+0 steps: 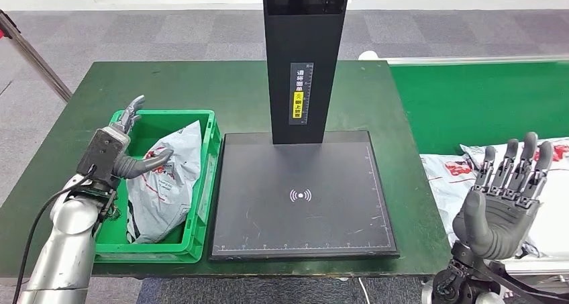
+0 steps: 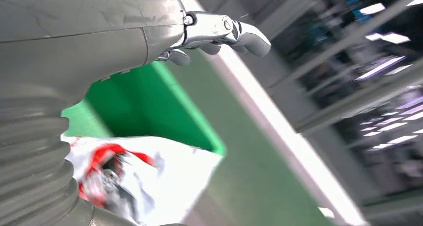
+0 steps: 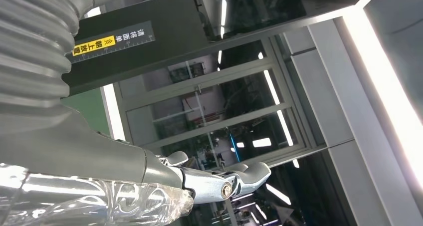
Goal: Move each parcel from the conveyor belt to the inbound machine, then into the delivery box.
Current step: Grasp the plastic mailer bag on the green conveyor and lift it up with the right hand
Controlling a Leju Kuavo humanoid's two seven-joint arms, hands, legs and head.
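Note:
A grey-white parcel (image 1: 168, 180) with red print lies tilted inside the green delivery box (image 1: 201, 240) at the table's left. My left hand (image 1: 124, 146) hovers over the box's left side with its fingers apart; its thumb reaches toward the parcel and grips nothing. The left wrist view has the same parcel (image 2: 149, 176) below my spread fingers (image 2: 224, 31). At the lower right, my right hand (image 1: 506, 196) is raised, fingers spread and empty, in front of white parcels (image 1: 453, 176) on the conveyor belt (image 1: 483, 103). Nothing lies on the black inbound machine (image 1: 302, 196).
The machine's black column (image 1: 302, 62) rises at the table's middle back, and also appears in the right wrist view as a labelled column (image 3: 149, 41). The green table (image 1: 201, 89) reaches back past the box. A metal pole (image 1: 33, 59) slants at the far left.

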